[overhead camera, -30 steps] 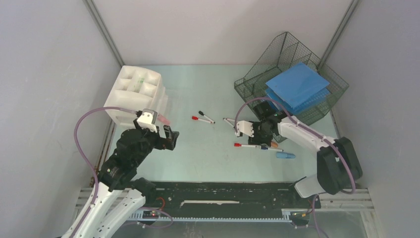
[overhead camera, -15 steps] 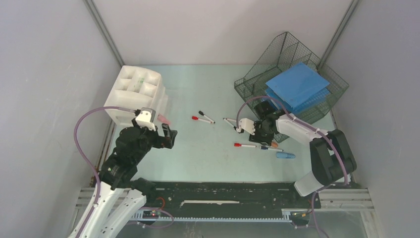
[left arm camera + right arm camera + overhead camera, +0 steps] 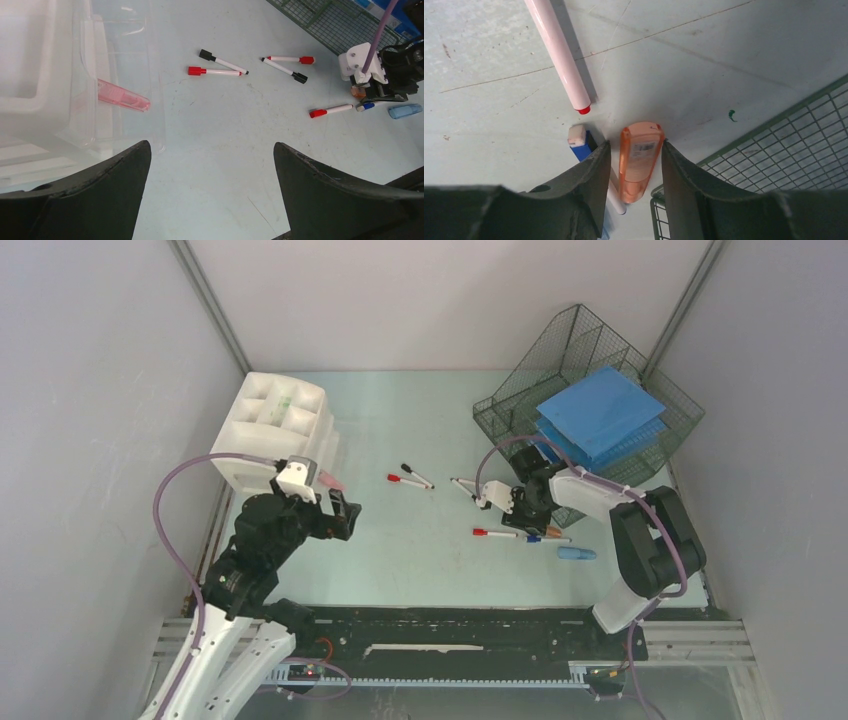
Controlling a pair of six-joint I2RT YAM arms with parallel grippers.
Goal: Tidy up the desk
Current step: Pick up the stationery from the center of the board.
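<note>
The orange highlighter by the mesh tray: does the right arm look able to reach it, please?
Likely yes: the right gripper straddles the orange highlighter, and neither the blue marker alongside nor the mesh tray blocks it.

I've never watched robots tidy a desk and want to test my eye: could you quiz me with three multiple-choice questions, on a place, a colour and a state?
1. Where does the pink highlighter lie? A in a cup; B in the clear plastic tray; C on a plate.
2. What colour is the other highlighter, between the fingers of the right gripper? A blue; B green; C orange.
3. How does the left gripper stand? A wide open, empty; B shut on a pen; C shut on a cap.
Answers: B, the left wrist view shows it inside that tray; C, its body is plainly orange; A, its fingers stand far apart with nothing between.
</note>
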